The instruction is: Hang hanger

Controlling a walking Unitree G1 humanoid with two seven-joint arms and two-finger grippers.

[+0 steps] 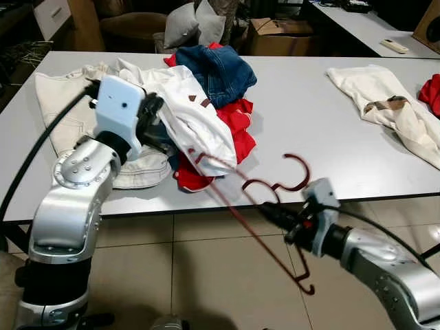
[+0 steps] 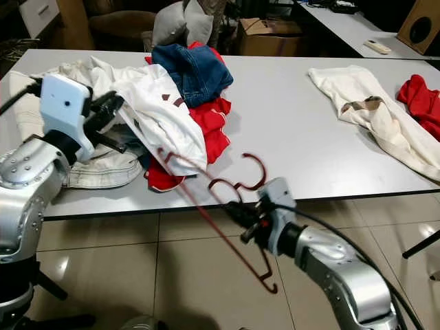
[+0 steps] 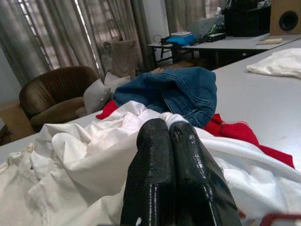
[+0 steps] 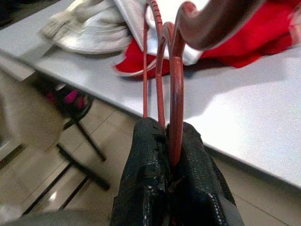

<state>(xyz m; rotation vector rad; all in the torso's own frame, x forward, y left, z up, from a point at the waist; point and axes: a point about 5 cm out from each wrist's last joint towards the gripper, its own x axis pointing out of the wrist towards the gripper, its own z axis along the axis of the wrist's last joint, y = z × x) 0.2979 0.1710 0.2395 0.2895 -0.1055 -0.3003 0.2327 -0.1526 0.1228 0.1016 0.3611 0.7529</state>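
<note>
— What's nearest you?

— My right gripper [image 1: 271,213], low and right of centre in the left eye view, just off the table's front edge. My fingers [image 4: 146,183] are pinched on the red hanger [image 1: 265,230].

— Where does the hanger sit?

— In the lower middle of the frame. Its hooks curl up over the table [image 1: 309,130] edge; its long bar slants from near the white shirt [image 1: 189,110] down over the tiled floor [image 1: 206,275]. It's blurred, so I can't tell how many hangers I'm holding.

— And your left?

— My left gripper [image 1: 168,144] is at centre left, over the table, at the clothes heap. My fingers [image 3: 155,179] are pressed together, their tips against white cloth; I can't tell whether any of it is caught between them.

— Beyond that?

— The heap: white shirt in front, red cloth [image 1: 237,130] under it, jeans [image 1: 216,69] behind, cream trousers [image 1: 62,103] to the left. At right, a cream garment [image 1: 385,106], well apart. At the top, an armchair [image 3: 56,96] and cushions [image 1: 192,24].
</note>
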